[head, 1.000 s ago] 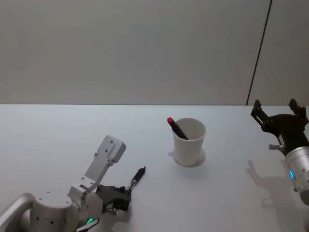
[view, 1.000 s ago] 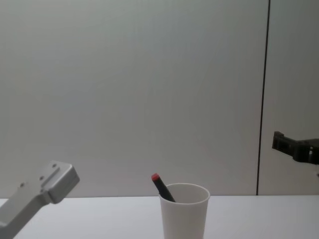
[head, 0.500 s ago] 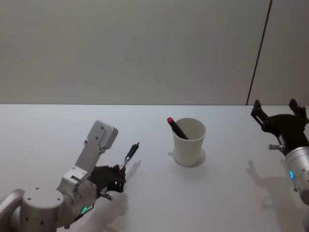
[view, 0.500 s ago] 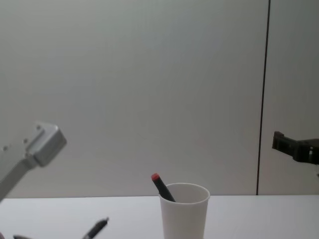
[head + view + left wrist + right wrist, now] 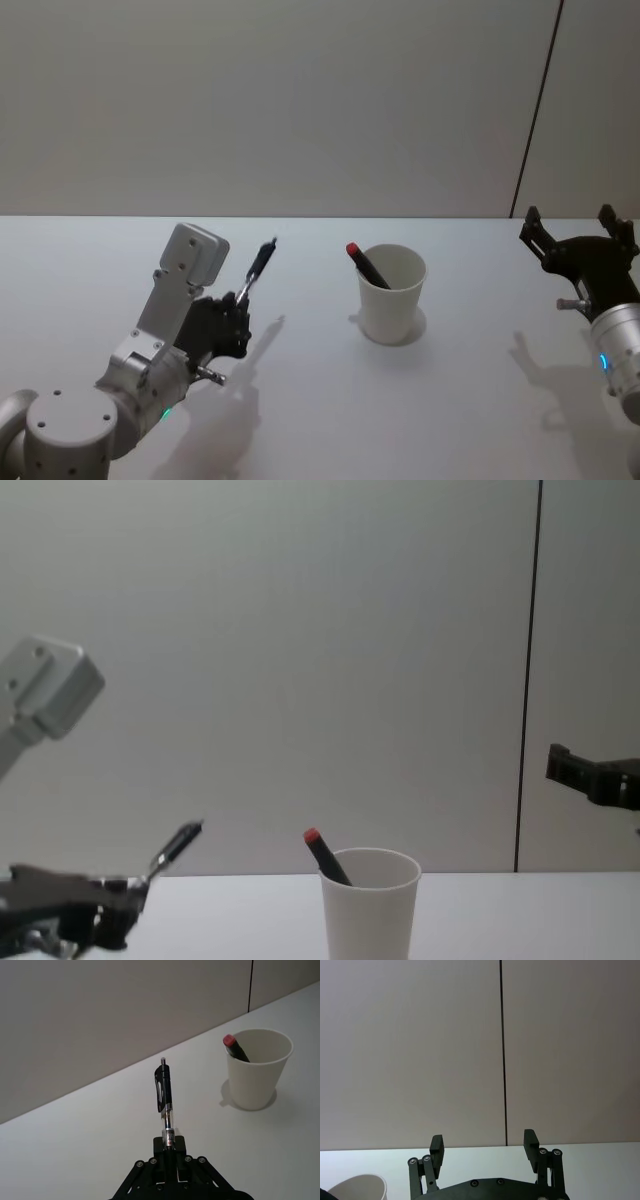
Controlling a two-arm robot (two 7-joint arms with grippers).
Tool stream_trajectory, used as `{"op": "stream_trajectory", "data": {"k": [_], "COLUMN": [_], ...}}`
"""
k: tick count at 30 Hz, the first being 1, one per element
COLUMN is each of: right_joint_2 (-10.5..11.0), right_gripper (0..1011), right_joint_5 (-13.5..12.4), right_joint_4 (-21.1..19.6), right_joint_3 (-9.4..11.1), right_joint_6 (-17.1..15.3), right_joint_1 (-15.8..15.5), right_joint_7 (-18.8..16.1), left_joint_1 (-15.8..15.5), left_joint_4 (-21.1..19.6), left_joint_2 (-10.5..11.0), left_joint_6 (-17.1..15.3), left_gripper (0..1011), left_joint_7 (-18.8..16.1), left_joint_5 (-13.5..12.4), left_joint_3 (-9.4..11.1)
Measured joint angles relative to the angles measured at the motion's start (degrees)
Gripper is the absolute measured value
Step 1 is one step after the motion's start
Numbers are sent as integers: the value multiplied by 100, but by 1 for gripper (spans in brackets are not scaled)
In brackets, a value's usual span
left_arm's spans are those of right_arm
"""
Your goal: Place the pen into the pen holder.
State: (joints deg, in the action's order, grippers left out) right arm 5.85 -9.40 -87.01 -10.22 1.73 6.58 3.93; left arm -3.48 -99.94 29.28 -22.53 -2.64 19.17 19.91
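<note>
Left tool (image 5: 236, 300) is closed on the lower barrel of a ballpoint pen (image 5: 258, 265), which projects beyond the fingertips, tilted, above the counter (image 5: 450, 400). It lies left of the pen holder (image 5: 390, 305), apart from it. A red-ended pen (image 5: 362, 262) leans inside the holder. Right tool (image 5: 570, 235) is open, well apart at right.

two pens (red-ended pen (image 5: 366, 266), clip pen (image 5: 258, 264)), one pen holder (image 5: 392, 306), two claws (left claw (image 5: 236, 303), right claw (image 5: 568, 222)).
</note>
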Motion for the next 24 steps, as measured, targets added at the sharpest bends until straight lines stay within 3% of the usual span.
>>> {"op": "stream_trajectory", "data": {"k": [14,24], "right_joint_2": [0,0], "right_gripper": [1001,1001], "right_joint_5": [0,0], "right_joint_4": [0,0], "right_joint_3": [0,0], "right_joint_6": [0,0], "right_joint_1": [0,0], "right_joint_7": [0,0], "left_joint_1": [58,-39], "left_joint_4": [-114,10], "left_joint_2": [-7,-135], "left_joint_6": [970,1942], "left_gripper": [138,138], "left_joint_7": [-130,-40], "left_joint_5": [-546,-1083], "left_joint_3": [-15,21]}}
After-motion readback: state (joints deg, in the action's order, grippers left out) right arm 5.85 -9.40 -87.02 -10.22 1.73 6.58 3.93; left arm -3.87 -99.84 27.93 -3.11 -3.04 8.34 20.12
